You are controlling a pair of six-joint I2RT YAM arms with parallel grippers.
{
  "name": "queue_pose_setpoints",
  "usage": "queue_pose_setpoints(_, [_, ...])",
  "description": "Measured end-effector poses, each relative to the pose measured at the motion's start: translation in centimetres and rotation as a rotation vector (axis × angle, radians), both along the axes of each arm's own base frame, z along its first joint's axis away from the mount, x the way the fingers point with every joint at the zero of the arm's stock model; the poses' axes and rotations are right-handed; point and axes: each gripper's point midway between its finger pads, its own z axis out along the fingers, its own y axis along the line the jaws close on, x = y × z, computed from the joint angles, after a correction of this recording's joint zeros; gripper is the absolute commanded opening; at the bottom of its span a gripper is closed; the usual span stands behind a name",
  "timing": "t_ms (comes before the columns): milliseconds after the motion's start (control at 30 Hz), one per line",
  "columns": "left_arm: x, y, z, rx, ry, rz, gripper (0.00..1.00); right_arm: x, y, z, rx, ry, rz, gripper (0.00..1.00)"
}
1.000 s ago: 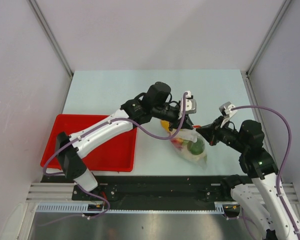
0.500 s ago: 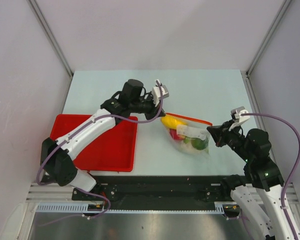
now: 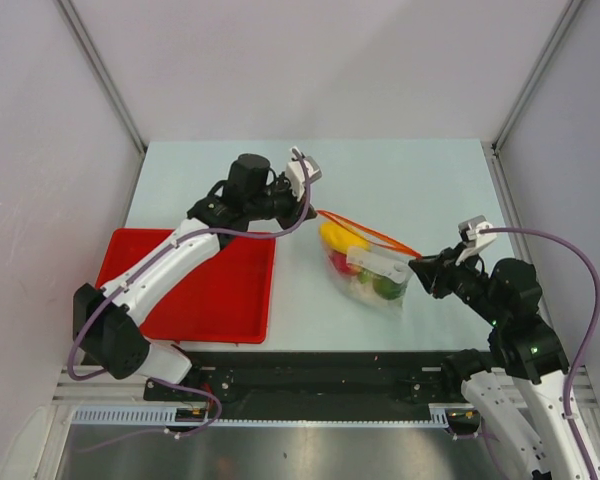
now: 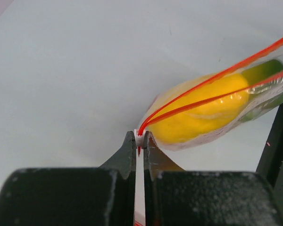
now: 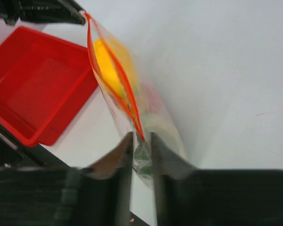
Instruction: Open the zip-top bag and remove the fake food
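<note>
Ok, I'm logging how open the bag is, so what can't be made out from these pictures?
Right wrist view: blur hides whether the right gripper clamps the zip-top bag or only straddles its edge.
Top view: the fake food count; crinkled plastic and overlapping pieces hide some.
Left wrist view: the bag's far end, cut off by the right edge.

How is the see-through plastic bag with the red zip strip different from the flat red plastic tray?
The clear crinkly zip-top bag is see-through and holds toy food; the flat red plastic tray is solid-coloured and looks empty. The bag is rumpled and bulging; the tray lies flat. Both show red.
</note>
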Motion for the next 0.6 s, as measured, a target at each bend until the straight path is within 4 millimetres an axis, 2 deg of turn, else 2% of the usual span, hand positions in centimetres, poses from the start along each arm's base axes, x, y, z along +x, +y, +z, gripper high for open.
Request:
queue_pose_setpoints(67, [0.4,0.2,0.2,-0.006,-0.01,0.01,0.0,-0.2,0.6,-0.1,0.027,0.027,0.019,0.79])
queue_pose_setpoints(100, [0.6,0.4,0.3,-0.009,-0.013,0.013,0.0,-0.4,0.9,-0.2,0.044,0.043,0.033,1.0])
queue_pose_setpoints(267, [1.1,0.3,0.9,-0.027,-0.043,0.01,0.0,-0.8,3.0,-0.6,0.138,0.183,0.098,1.0])
queue_pose_setpoints(333, [0.9,-0.1,1.0,-0.027,-0.052,-0.007,0.0,-0.6,3.4,0.0,0.168,0.223,0.097,1.0])
queue_pose_setpoints(600, [-1.0,-2.2,1.1,-0.015,-0.081,-0.085,0.0,1.8,4.5,6.0,0.177,0.194,0.094,1.0])
